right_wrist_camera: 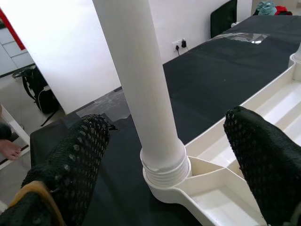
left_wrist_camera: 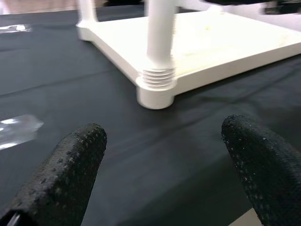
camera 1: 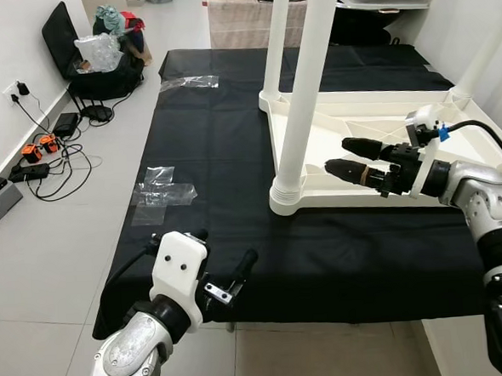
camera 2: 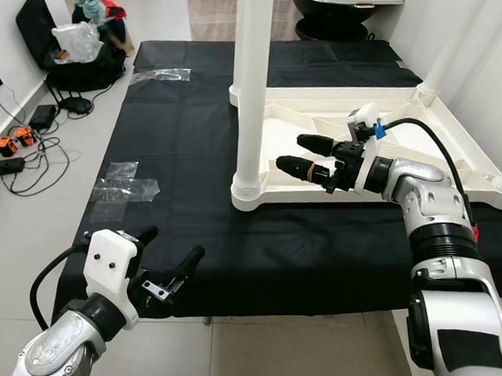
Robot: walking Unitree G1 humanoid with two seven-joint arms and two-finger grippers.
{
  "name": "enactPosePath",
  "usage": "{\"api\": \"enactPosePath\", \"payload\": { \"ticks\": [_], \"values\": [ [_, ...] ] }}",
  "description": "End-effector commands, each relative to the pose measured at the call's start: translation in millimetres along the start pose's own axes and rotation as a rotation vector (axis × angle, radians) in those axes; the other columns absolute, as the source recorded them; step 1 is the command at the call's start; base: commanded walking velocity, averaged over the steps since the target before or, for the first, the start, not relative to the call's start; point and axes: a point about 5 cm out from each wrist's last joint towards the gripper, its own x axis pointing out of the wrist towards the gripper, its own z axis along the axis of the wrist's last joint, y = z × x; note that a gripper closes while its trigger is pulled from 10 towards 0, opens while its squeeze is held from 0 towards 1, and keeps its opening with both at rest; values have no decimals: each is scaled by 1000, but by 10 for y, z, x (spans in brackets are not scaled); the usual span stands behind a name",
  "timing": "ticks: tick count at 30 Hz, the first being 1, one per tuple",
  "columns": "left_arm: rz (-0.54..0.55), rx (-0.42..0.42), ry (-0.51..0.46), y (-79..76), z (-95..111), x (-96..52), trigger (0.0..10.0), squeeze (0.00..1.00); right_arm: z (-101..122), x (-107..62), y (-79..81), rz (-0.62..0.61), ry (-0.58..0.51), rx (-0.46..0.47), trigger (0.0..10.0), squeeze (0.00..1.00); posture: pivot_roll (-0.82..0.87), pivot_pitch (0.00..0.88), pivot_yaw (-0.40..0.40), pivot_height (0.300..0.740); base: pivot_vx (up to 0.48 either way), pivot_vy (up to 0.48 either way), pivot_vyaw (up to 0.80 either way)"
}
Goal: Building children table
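Leg-fitting looks under way: right gripper (camera 1: 345, 157), fingers spread wide and empty, faces the threaded table leg (camera 1: 301, 100) upright in the inverted tabletop (camera 1: 374, 116), needing to close round it; left gripper (camera 1: 226, 270) open, idle.

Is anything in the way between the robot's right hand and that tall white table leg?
Nothing visible. The right gripper is open and points straight at the near table leg, which stands in the corner of the upside-down tabletop. Between them is only bare tabletop.

white table top (camera 1: 374, 116) | upside down on cloth | legs (camera 1: 306, 82) upright
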Motion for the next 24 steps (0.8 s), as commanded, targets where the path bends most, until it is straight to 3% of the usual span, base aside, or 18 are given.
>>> {"api": "enactPosePath", "payload": {
  "ticks": [1, 24],
  "values": [
    [-14, -4, 5, -39, 5, -9, 10000, 0, 10, 39, 1, 9, 4, -17, 10000, 0, 104, 113, -78, 740, 0, 0, 0],
    [-46, -8, -6, -141, 29, -14, 10000, 0, 134, 403, 84, 54, -89, -43, 10000, 0, 105, 130, -77, 740, 0, 0, 0]
  ]
}}
